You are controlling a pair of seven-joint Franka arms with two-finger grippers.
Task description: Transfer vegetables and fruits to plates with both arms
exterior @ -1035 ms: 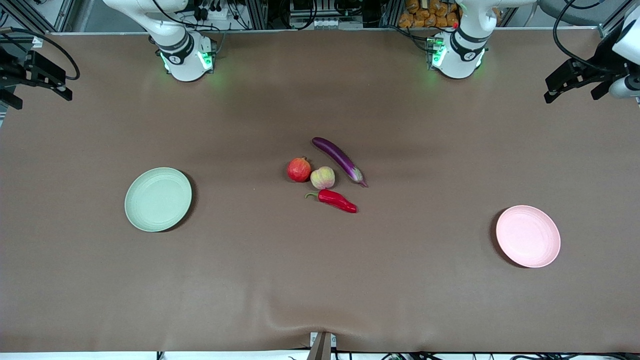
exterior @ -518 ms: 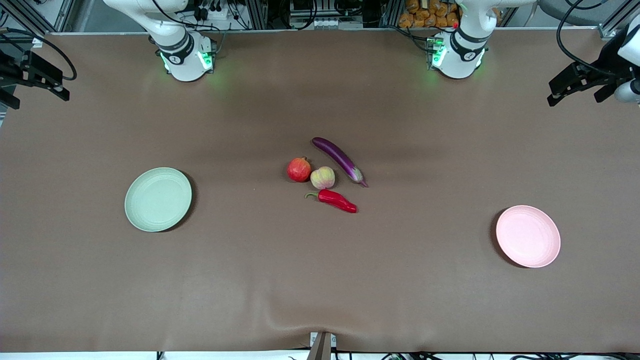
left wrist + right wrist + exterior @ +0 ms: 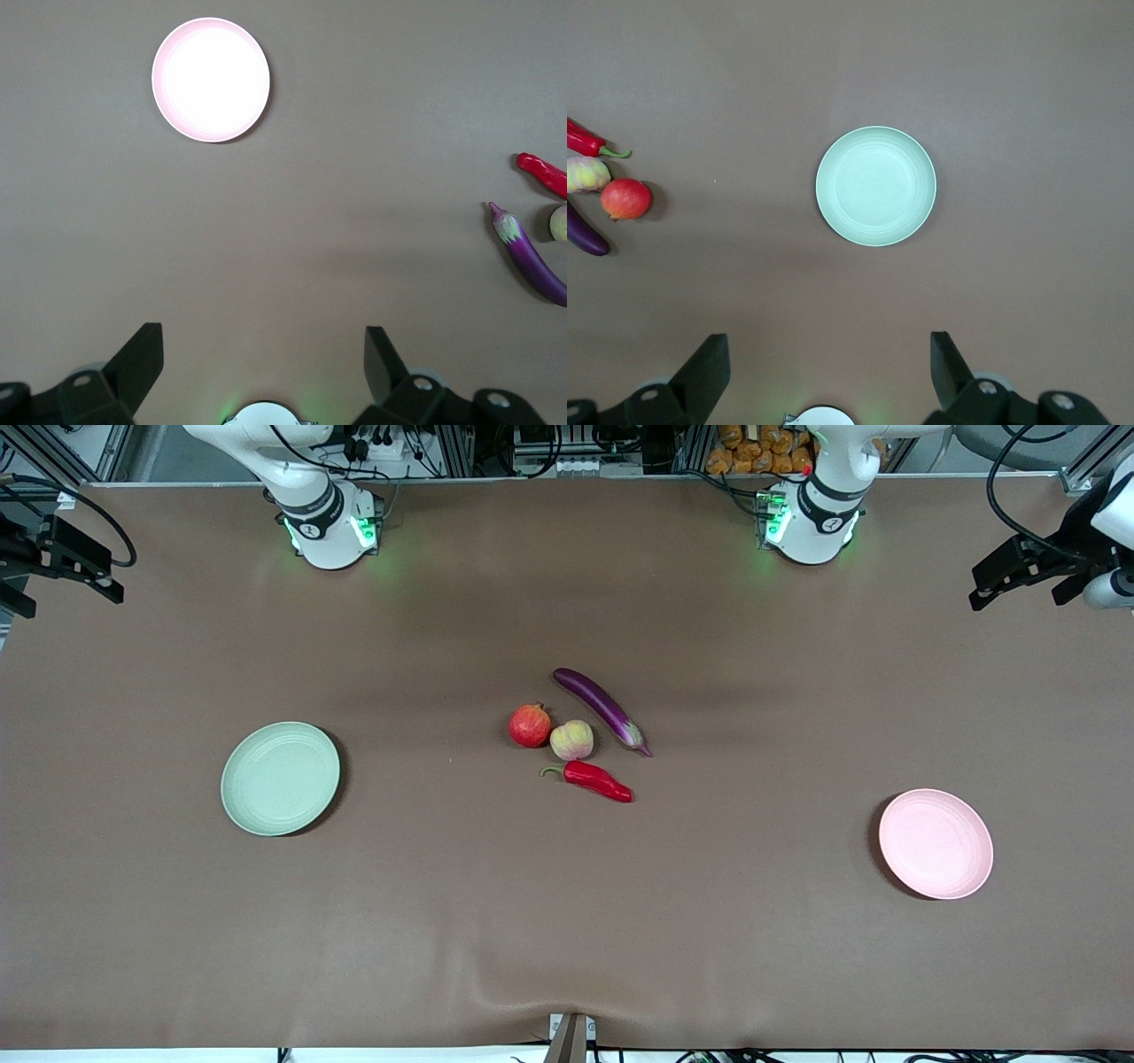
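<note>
Four pieces lie bunched at the table's middle: a purple eggplant (image 3: 601,707), a red pomegranate (image 3: 530,725), a yellowish-pink peach (image 3: 571,740) touching it, and a red chili (image 3: 599,780) nearest the front camera. The pale green plate (image 3: 280,779) sits bare toward the right arm's end, the pale pink plate (image 3: 935,843) bare toward the left arm's end. My left gripper (image 3: 262,341) hangs open and high over its end of the table (image 3: 1014,593), with the pink plate (image 3: 211,80) below. My right gripper (image 3: 829,347) is open too, high over its own end (image 3: 71,600), looking down on the green plate (image 3: 875,186).
Brown cloth covers the whole table (image 3: 567,921), with a slight ripple at its front edge. Both arm bases (image 3: 332,527) (image 3: 811,522) stand along the edge farthest from the front camera. Cables and racks crowd the space past that edge.
Both grippers have drifted slightly outward toward their own table ends. The produce and the plates have not moved.
</note>
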